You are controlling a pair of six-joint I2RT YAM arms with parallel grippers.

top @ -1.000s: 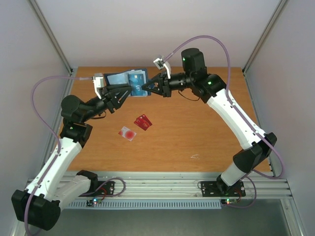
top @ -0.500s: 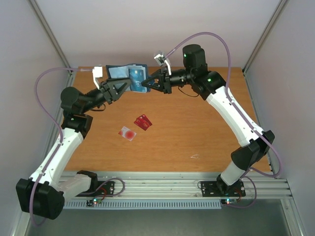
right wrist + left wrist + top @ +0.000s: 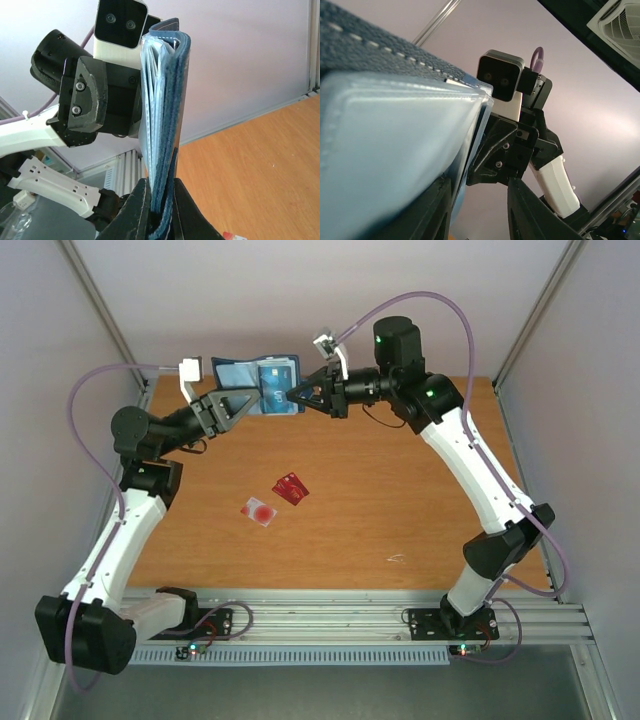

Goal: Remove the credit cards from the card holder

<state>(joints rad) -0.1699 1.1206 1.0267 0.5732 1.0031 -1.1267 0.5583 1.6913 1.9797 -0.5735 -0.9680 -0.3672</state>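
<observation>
card holder (image 3: 243,373) up in the air above the counter (image 3: 400,500) | right fingers (image 3: 189,220) clamped on its edge | left fingers (image 3: 527,212) straddle the other flap, grip unclear

Wooden table (image 3: 400,490) carries a pale red-circled card (image 3: 258,511) and red card (image 3: 290,489).

The wooden table (image 3: 400,490) is orange-brown, with pale walls (image 3: 300,300) on three sides and a slanting metal post (image 3: 105,315) at each far corner. A small white mark (image 3: 397,559) shows near the near edge, right of middle. A ribbed aluminium rail (image 3: 340,620) runs along that edge.
</observation>
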